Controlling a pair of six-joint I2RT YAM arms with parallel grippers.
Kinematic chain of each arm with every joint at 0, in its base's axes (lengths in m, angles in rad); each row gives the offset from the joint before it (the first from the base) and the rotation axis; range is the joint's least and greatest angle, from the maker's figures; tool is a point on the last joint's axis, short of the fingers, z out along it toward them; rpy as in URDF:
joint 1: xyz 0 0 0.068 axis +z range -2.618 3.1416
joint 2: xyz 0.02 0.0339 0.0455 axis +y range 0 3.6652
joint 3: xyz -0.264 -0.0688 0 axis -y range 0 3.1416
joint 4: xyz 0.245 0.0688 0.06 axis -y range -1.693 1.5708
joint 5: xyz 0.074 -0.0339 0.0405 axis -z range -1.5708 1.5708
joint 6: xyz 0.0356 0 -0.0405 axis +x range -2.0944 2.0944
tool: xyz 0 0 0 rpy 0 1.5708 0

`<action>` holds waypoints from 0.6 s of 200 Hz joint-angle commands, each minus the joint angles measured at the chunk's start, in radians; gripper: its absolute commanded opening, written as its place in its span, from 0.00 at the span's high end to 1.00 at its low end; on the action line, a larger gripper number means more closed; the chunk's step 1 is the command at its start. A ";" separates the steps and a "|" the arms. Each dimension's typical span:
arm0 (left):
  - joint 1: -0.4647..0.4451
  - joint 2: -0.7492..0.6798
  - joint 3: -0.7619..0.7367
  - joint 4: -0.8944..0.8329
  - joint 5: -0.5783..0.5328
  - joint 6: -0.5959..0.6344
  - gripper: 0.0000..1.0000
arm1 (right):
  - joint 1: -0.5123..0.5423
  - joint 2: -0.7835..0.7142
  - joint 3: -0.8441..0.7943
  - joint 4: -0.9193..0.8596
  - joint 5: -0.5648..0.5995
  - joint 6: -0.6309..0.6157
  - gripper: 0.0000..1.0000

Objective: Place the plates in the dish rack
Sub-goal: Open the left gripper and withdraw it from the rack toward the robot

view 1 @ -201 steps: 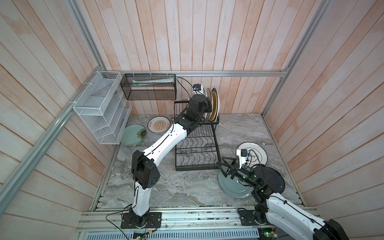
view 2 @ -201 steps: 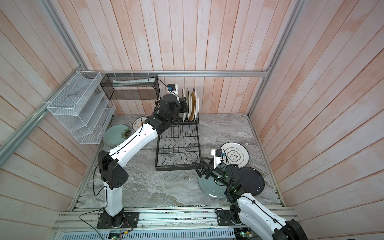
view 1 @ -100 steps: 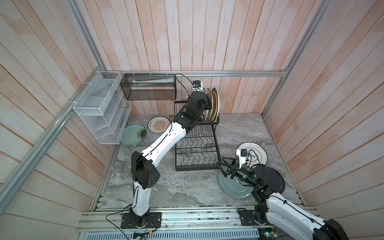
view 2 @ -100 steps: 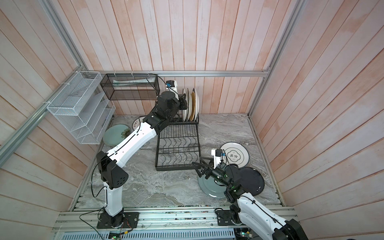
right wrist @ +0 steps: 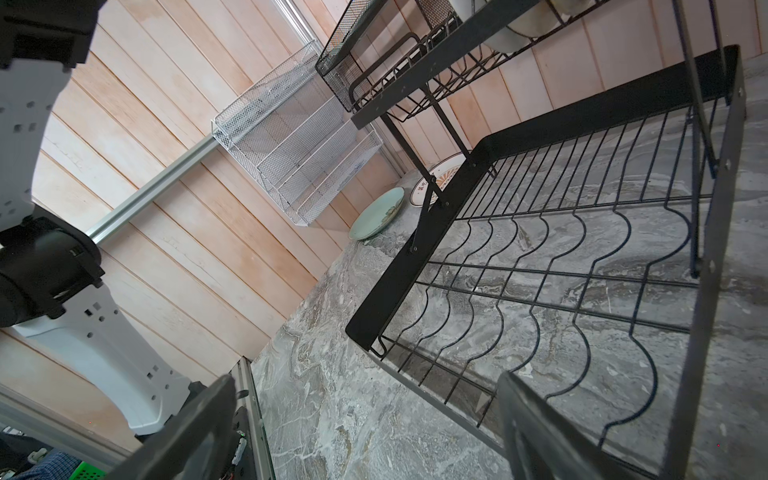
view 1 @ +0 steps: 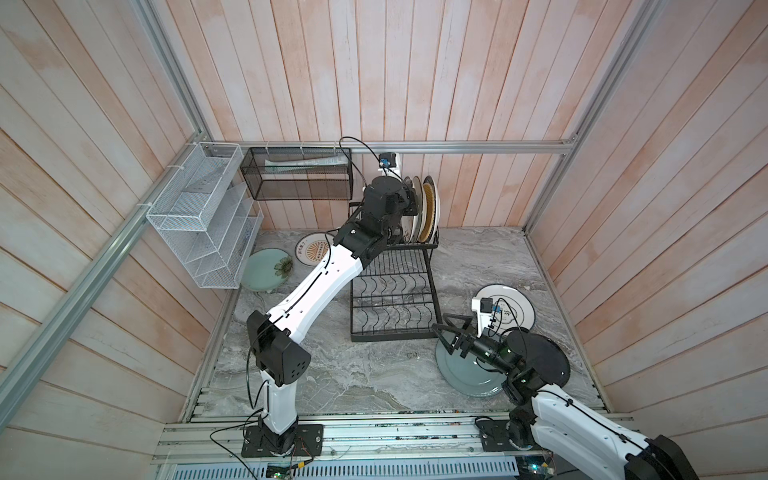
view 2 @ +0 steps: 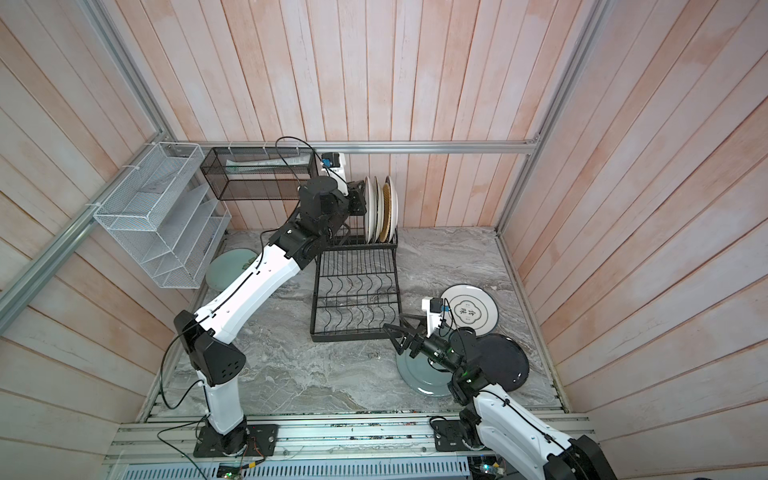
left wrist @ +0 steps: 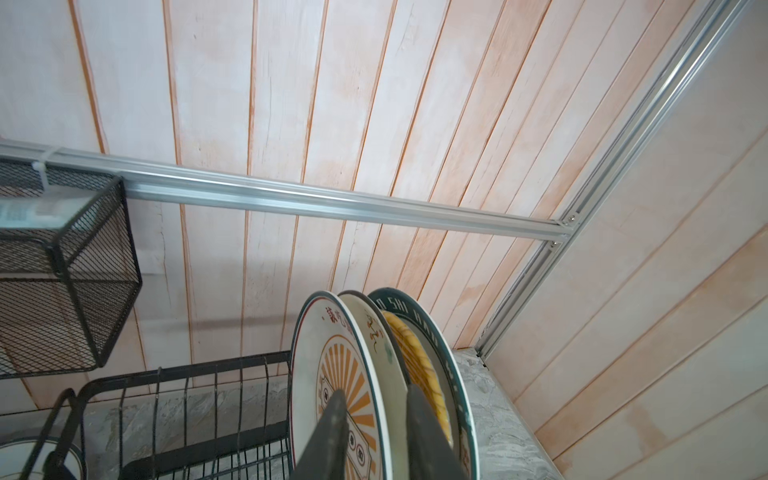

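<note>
The black dish rack (view 1: 390, 334) stands mid-table, with several plates (view 1: 424, 208) upright in its upper tier. My left gripper (left wrist: 377, 390) is at their near end, jaws a little open astride the rims of the sunburst plate (left wrist: 332, 365) and the cream plate (left wrist: 374, 332). A yellow plate (left wrist: 415, 353) stands behind them. My right gripper (view 1: 442, 328) hangs wide open and empty over the edge of the grey-blue plate (view 1: 465, 374), by the rack's front corner. Flat on the table lie a black plate (view 1: 548, 361), a black-ringed white plate (view 1: 515, 307), a pale green plate (view 1: 266, 270) and another sunburst plate (view 1: 309, 249).
A black mesh basket (view 1: 299, 174) hangs on the back wall just left of the left gripper. A white mesh organizer (view 1: 203, 216) hangs on the left wall above the green plate. Wooden walls close in three sides.
My left gripper has risen slightly and shifted left at the rack's upper tier, its jaws easing apart. The right arm has stayed still.
</note>
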State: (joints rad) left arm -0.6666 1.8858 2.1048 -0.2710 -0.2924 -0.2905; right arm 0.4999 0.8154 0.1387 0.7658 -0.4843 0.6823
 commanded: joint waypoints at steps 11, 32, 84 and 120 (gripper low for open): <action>0.010 -0.086 -0.045 0.000 0.009 0.045 0.72 | 0.006 0.009 0.030 0.020 0.014 -0.018 0.02; 0.011 -0.143 -0.102 0.001 0.027 0.058 0.70 | 0.006 0.013 0.030 0.021 0.015 -0.018 0.02; 0.012 -0.418 -0.457 0.098 0.165 0.128 0.38 | 0.007 0.010 0.028 0.017 0.022 -0.023 0.02; 0.013 -0.704 -0.806 0.225 0.512 0.208 0.00 | 0.008 0.002 0.028 0.004 0.038 -0.037 0.02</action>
State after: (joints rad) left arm -0.6540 1.3407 1.4643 -0.1612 -0.0544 -0.1562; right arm 0.5018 0.8246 0.1394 0.7628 -0.4690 0.6743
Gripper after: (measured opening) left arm 0.991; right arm 0.978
